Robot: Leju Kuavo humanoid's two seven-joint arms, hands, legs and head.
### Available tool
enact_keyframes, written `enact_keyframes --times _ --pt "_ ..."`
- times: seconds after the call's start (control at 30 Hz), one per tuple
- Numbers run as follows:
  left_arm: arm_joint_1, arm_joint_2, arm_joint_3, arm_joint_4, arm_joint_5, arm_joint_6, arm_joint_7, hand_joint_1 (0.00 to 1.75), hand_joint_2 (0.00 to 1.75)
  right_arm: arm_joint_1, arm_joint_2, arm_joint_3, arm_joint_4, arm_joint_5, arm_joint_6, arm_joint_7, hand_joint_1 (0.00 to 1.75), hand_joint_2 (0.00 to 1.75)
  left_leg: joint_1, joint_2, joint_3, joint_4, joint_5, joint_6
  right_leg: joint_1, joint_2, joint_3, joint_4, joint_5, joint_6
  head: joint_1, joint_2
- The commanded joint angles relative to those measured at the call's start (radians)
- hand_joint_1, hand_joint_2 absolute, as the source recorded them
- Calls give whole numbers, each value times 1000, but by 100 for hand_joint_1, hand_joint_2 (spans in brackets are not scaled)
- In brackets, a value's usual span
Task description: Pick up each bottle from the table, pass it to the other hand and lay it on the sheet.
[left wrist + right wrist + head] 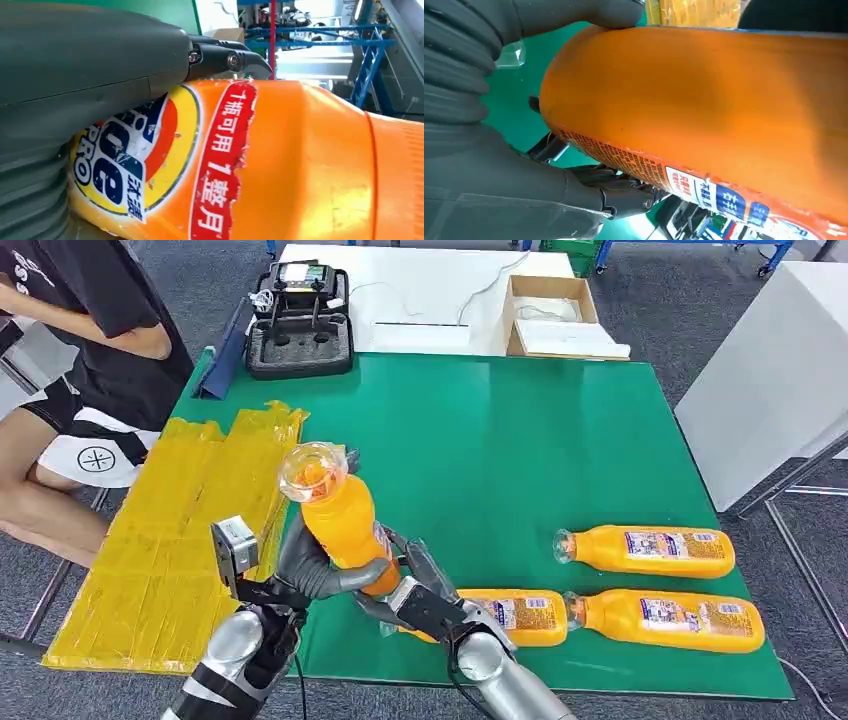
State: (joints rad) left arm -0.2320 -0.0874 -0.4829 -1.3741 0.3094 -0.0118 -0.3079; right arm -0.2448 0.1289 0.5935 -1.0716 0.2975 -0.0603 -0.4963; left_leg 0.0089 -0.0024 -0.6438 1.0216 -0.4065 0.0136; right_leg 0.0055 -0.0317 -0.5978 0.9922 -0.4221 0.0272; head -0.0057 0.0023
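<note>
Orange bottle (340, 525) is up off the green table (520, 440), roughly upright, clear cap end tilted up toward the yellow sheet (170, 540). Left hand (320, 570) is open beside the lower body, thumb across the label. Right hand (415, 595) is at the bottle's base from the other side, fingers curled against it; only the right hand grips it. Three more bottles lie on their sides on the table to the right: one (645, 550) farther back, two (520, 615) (665, 620) end to end near the front edge. Person (90, 350) seated at the left. Open case (300, 320) at the far edge.
</note>
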Motion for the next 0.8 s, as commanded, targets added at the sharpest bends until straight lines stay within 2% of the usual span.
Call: enact_keyframes --times 0.03,0.07,0.57,0.8 --pt "-36 2 33 24 27 21 -13 79 175 -11 -17 72 108 17 -8 11 175 175 0 0 3 -1 0 0 0 1 3 -1 0 0 0 0" --pt "-35 3 38 19 29 24 -14 175 175 -9 -19 70 110 16 -8 11 175 175 0 0 5 -1 0 0 -1 2 5 -1 -1 0 0 0" --pt "-18 7 59 -3 40 44 -20 175 175 5 -23 48 97 12 -33 7 175 175 0 -1 4 -1 0 0 -1 1 4 -1 -1 0 -1 0" --pt "21 27 107 -33 44 74 -30 175 175 83 -66 -26 -106 -47 -42 -9 175 175 0 -2 2 -1 0 0 -1 0 2 0 -1 0 0 0"
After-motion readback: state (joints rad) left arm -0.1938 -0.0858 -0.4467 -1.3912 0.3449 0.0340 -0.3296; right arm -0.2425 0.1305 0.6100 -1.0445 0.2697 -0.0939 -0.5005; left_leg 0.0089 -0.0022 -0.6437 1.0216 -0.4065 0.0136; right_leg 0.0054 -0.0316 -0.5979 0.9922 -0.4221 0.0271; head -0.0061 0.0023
